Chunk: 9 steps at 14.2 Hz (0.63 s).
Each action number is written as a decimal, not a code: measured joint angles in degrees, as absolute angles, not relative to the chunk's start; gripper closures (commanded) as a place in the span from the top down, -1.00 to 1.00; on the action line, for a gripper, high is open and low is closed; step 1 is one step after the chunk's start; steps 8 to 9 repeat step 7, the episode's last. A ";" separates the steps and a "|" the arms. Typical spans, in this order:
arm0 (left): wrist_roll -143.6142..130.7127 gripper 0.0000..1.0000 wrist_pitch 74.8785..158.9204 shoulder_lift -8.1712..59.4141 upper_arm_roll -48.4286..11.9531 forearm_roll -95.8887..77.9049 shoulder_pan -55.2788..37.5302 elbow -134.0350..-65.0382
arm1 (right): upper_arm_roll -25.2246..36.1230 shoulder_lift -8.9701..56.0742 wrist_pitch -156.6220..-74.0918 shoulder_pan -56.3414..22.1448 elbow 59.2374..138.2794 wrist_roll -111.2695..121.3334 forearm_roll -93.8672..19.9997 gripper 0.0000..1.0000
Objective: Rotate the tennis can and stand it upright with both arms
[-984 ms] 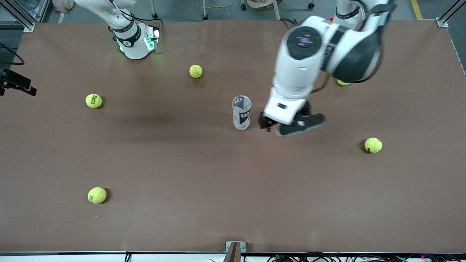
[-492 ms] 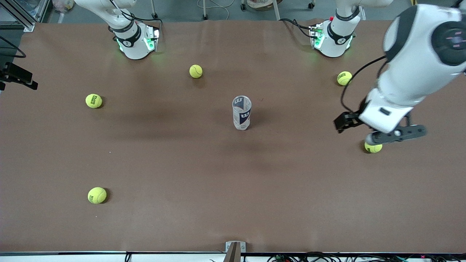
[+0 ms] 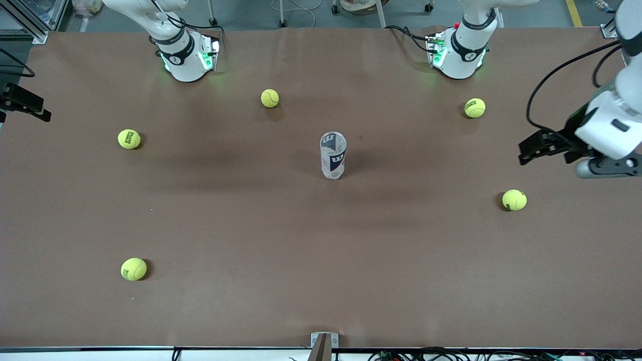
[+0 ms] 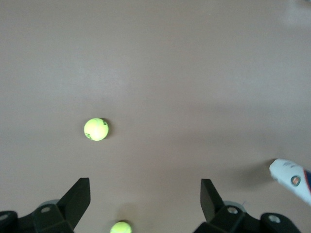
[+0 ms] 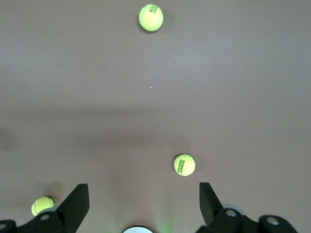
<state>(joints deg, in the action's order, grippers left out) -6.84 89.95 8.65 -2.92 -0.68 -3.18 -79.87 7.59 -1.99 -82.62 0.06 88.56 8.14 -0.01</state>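
Clear cylindrical tennis can (image 3: 333,155) upright on matte brown table (image 3: 251,225), among fuzzy tennis balls (image 3: 514,199). Left gripper (image 3: 539,148), fingers spread and empty, has withdrawn to the table's left-arm end; right gripper (image 5: 141,206) spread too.

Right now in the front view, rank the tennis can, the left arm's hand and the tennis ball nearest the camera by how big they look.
1. Left hand, though it hangs in the air closer to the camera, so this is unsure.
2. Tennis can, standing upright mid-table.
3. Tennis ball, clearly smallest.
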 measured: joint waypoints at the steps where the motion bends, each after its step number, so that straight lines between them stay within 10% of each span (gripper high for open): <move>1: -5.02 1.00 89.62 8.19 -2.92 -0.89 -1.93 -79.90 | 7.50 -1.99 -82.62 0.04 88.56 8.14 -0.01 1.00; 9: -1.66 1.00 88.60 6.68 -2.84 -1.00 0.75 -79.79 | 7.43 -2.03 -82.72 0.02 88.56 8.17 0.01 1.00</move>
